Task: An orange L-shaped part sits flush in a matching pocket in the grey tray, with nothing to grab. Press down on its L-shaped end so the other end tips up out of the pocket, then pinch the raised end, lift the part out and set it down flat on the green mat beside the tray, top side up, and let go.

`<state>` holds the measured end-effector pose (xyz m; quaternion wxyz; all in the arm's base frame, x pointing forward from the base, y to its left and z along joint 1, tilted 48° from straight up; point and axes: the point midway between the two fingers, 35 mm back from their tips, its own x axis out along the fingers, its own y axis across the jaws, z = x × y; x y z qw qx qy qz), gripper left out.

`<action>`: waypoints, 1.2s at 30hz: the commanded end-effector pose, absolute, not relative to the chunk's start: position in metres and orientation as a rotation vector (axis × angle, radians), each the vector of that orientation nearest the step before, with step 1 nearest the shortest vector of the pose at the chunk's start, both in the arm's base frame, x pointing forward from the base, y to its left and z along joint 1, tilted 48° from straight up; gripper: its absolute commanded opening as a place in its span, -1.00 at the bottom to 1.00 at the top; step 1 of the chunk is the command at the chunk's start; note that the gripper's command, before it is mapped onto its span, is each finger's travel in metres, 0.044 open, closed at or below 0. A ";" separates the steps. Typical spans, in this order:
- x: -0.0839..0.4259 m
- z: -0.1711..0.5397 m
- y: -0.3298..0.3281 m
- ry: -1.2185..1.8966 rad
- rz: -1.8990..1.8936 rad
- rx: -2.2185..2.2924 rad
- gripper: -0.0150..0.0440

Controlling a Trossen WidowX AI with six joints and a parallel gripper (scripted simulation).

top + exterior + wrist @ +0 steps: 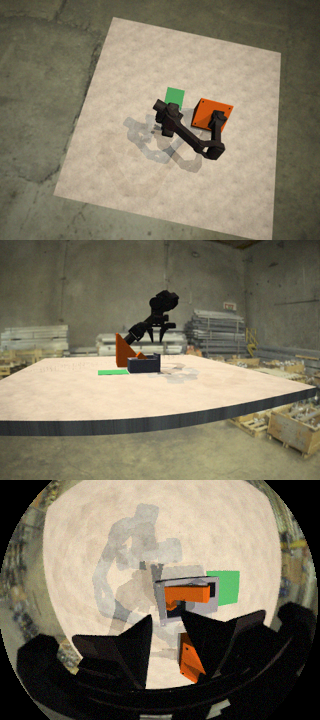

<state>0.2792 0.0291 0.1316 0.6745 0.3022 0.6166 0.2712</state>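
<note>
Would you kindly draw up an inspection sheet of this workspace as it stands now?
Surface: pale table top, arm's shadows beside the tray.
Job's things: orange part in grey tray, one end showing above the rim; green mat beside tray, part not on it.
Clutter: nothing seen.
Grippers: claw partly open, holding nothing, raised above tray.
Cables: nothing seen.
Surroundings: orange wedge at the arm's base; warehouse, stacked metal, crates.

The orange L-shaped part (187,595) lies in the grey tray (143,365), one end tipped up above the rim; the flat green mat (112,372) lies just beside the tray
</note>
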 end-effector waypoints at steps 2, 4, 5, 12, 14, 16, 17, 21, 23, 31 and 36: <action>0.279 0.131 0.029 1.389 0.607 0.684 0.12; 0.280 0.130 0.028 1.374 0.633 0.651 0.30; 0.280 0.128 0.027 1.358 0.660 0.618 0.39; 0.284 0.110 0.008 1.126 0.974 0.190 0.46; 0.285 0.105 0.003 1.040 1.065 0.053 0.46; 0.286 0.099 -0.003 0.948 1.151 -0.083 0.46; 0.286 0.096 -0.006 0.899 1.193 -0.151 0.46; 0.287 0.084 -0.017 0.692 1.343 -0.421 0.46; 0.287 0.078 -0.022 0.591 1.404 -0.542 0.46; 0.287 0.076 -0.024 0.553 1.424 -0.585 0.46; 0.287 0.072 -0.019 0.553 1.424 -0.586 0.46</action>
